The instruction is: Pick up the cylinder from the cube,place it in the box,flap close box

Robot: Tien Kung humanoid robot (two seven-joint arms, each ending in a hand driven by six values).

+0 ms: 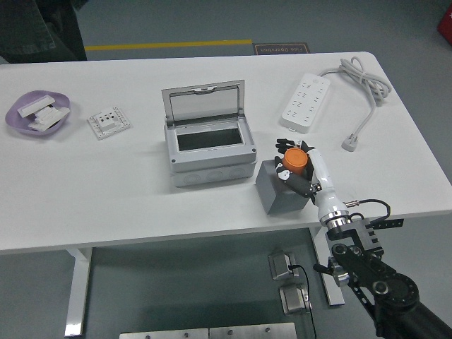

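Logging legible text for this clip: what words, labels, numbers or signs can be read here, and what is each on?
Floor sign beyond the table's far edge: lettering there, seen upside down and too small to read.
Power strip: no readable marking.
Grey box, orange cylinder, grey cube: no text visible.
Nothing else is legible.

The right robot hand [300, 169] has black fingers [285, 143] and a glossy white back and wrist casing. Below the wrist sits a shiny metal ring, then a black bracket studded with small screws. A thin black cable loops out beside the bracket. The forearm beyond is matte black, built of rounded joint housings with circular caps, and runs off to the picture's lower right corner.
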